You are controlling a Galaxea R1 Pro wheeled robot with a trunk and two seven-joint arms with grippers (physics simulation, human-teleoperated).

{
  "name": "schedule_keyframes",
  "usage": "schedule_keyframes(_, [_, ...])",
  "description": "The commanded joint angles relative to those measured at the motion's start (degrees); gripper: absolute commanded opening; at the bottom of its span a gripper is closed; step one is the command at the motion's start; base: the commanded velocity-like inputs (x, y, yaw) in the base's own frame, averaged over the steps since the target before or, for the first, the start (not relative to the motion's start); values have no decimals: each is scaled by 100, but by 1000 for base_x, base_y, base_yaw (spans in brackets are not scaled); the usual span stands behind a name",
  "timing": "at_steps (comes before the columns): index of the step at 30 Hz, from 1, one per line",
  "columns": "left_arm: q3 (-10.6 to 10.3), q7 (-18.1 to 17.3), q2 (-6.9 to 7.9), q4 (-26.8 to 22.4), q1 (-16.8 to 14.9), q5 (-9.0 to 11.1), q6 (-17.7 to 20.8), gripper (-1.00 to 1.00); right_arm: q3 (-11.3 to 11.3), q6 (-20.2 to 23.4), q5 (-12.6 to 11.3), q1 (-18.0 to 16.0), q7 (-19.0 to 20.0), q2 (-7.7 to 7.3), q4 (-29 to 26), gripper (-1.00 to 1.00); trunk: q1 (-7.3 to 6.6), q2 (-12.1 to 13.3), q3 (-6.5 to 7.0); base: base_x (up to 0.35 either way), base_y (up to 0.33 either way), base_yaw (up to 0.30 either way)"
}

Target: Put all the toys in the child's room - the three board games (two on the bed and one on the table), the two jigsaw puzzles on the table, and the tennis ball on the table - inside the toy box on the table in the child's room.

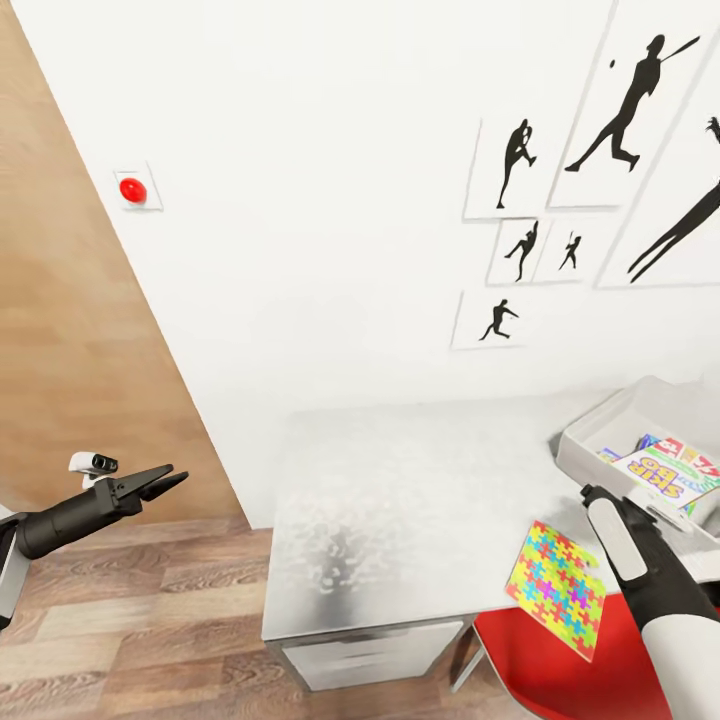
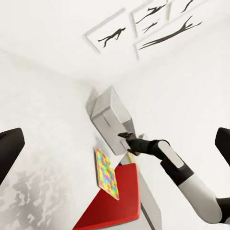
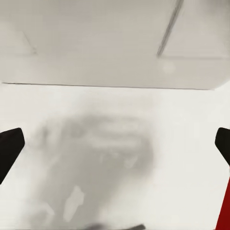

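The light grey toy box [image 1: 590,432] stands at the right end of the pale table [image 1: 400,500], with printed board games [image 1: 672,470] lying inside it. One multicoloured jigsaw puzzle [image 1: 556,590] is tilted at the table's front edge, above the red chair, and nothing holds it. My right gripper [image 1: 590,493] hovers just in front of the toy box, a little above the puzzle. The right wrist view shows its fingers wide apart and empty. My left gripper [image 1: 165,481] is open and empty, out over the floor left of the table. The left wrist view shows the toy box [image 2: 108,112], the puzzle [image 2: 106,173] and the right gripper [image 2: 125,143].
A red chair [image 1: 560,660] is tucked under the table's right front. A white wall with black baseball silhouette posters [image 1: 610,110] rises behind the table. A red button [image 1: 132,189] sits on the wall at left. Wood plank floor [image 1: 130,620] lies left of the table.
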Motion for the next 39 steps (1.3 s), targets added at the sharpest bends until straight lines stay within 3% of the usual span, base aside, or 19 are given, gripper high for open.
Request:
schedule_keyframes(1, [0,-24,1,-1,-4,-6,61,100,0,71,-33,9,-23,0,-174,100,4,-11,-2,0,0,0])
schedule_keyframes(12, [0,-24,7,-1,-4,-7,61,100,0,690,-127,456,108,3,-1579,100,4,-11,97,0,0,-37])
schedule_keyframes(18, [0,-24,10,-1,-4,-7,61,100,0,1061,-366,1081,614,15,-2539,100,4,-11,151,0,0,-72])
schedule_keyframes(23, [0,-24,10,-1,-4,-7,61,100,0,1213,-643,1420,978,67,-2867,100,4,-11,196,0,0,-73])
schedule_keyframes(27, [6,-24,10,-1,-4,-5,61,100,0,1429,-877,1692,1656,85,-3034,100,4,-11,232,0,0,-74])
schedule_keyframes(33, [3,-24,10,-1,-4,-5,61,100,-8,1533,-942,1973,3085,91,-3083,100,4,-11,286,0,0,-70])
schedule_keyframes(39, [1,-24,10,-1,-4,-5,57,100,-10,1679,-949,2034,4163,90,-3095,100,4,-11,340,0,0,-47])
